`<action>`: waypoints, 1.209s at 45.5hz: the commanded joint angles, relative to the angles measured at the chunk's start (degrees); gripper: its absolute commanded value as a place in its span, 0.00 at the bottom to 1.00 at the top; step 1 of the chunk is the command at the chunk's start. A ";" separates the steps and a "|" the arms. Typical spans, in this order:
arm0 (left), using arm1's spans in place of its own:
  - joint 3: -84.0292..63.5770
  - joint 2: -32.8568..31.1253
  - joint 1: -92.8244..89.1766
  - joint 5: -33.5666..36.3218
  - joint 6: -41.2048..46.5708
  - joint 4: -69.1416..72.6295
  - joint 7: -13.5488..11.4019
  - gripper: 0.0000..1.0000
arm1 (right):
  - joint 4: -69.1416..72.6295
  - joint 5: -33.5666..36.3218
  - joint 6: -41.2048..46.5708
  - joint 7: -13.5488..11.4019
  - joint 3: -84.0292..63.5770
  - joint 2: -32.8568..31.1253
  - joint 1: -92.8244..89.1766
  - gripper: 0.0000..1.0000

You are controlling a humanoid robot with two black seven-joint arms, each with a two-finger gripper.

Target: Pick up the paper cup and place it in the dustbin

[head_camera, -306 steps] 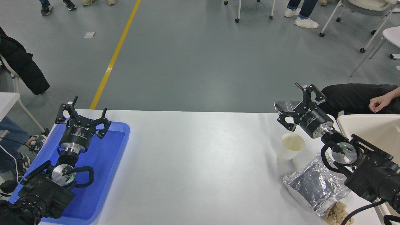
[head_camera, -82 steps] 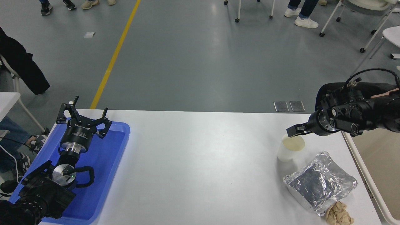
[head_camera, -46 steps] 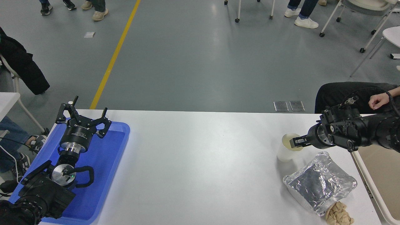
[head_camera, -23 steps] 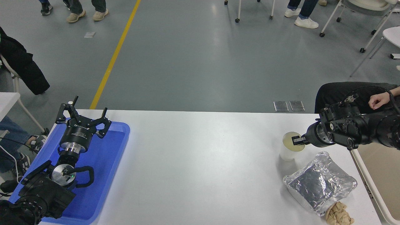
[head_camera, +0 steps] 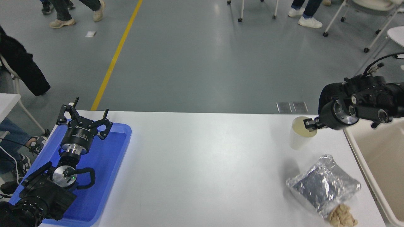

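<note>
The paper cup (head_camera: 300, 137) is clamped at its rim by the right tool (head_camera: 310, 124), lifted beside the dustbin (head_camera: 375, 157); the left tool (head_camera: 84, 117) is held apart.

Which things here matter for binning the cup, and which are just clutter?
Job: cup, held at its rim by the right gripper; dustbin.
Clutter: foil bag, brown wad, blue tray, parked left gripper.

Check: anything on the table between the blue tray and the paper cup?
Nothing: head view shows bare white table between blue tray and paper cup.
</note>
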 commanded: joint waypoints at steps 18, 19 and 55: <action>0.00 0.06 0.01 0.00 0.00 0.00 0.00 1.00 | 5.34 0.03 11.46 -0.62 -6.14 -2.36 20.93 0.00; 0.00 0.06 0.01 0.00 0.00 0.00 0.00 1.00 | 5.34 0.03 11.46 -0.71 -6.22 -2.36 20.93 0.00; 0.00 0.14 0.01 0.00 0.00 0.00 -0.09 1.00 | -21.37 -6.48 9.70 0.17 -10.54 -20.81 0.64 0.00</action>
